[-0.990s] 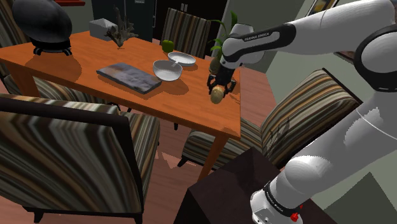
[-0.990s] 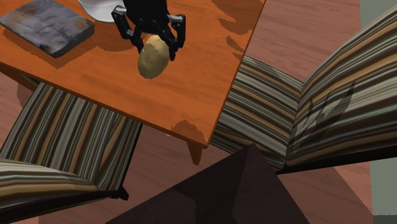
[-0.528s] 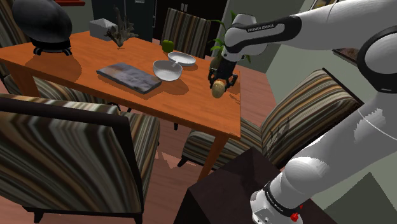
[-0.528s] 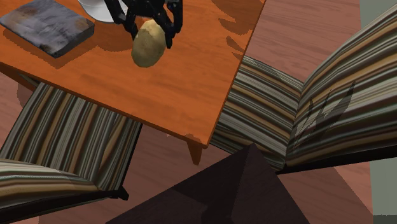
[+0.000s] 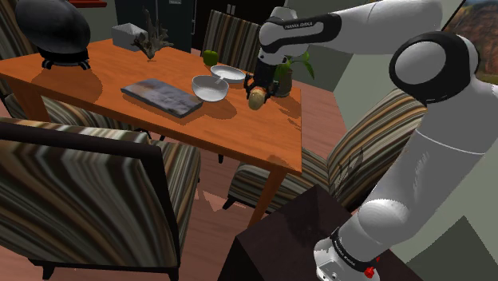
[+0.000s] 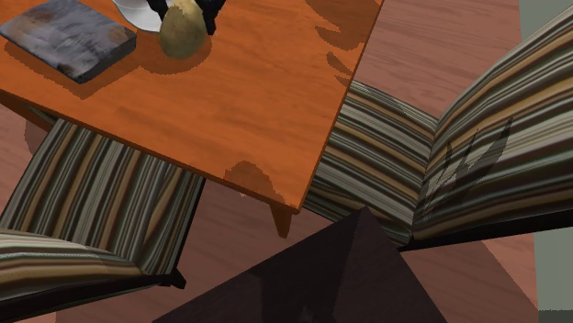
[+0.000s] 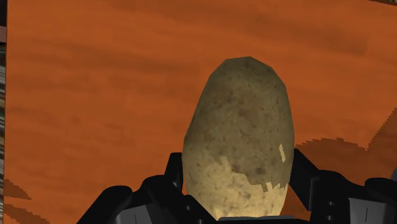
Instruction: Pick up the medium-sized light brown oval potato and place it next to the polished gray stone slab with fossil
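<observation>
A light brown oval potato (image 5: 257,98) hangs above the orange wooden table (image 5: 239,128), clasped by my black gripper (image 5: 258,89). It sits just beside the white bowl (image 5: 210,88) on the shoulder view's right. The wrist view has the potato (image 7: 239,140) large between my fingers (image 7: 304,172), with table wood beneath. From the second exterior view the potato (image 6: 181,27) is near the top edge, right of the grey stone slab (image 6: 66,35). The slab (image 5: 162,96) lies flat left of the bowl in the shoulder view.
A second white dish (image 5: 228,74), a green object (image 5: 210,57) and a potted plant (image 5: 283,68) stand behind the bowl. A black round object (image 5: 53,30) and a branch ornament (image 5: 150,40) occupy the far end. Striped chairs (image 5: 88,199) (image 6: 459,156) surround the table.
The arm has carried the potato higher and toward the shoulder view's left, from near the table's right edge to beside the white bowl, closer to the slab.
</observation>
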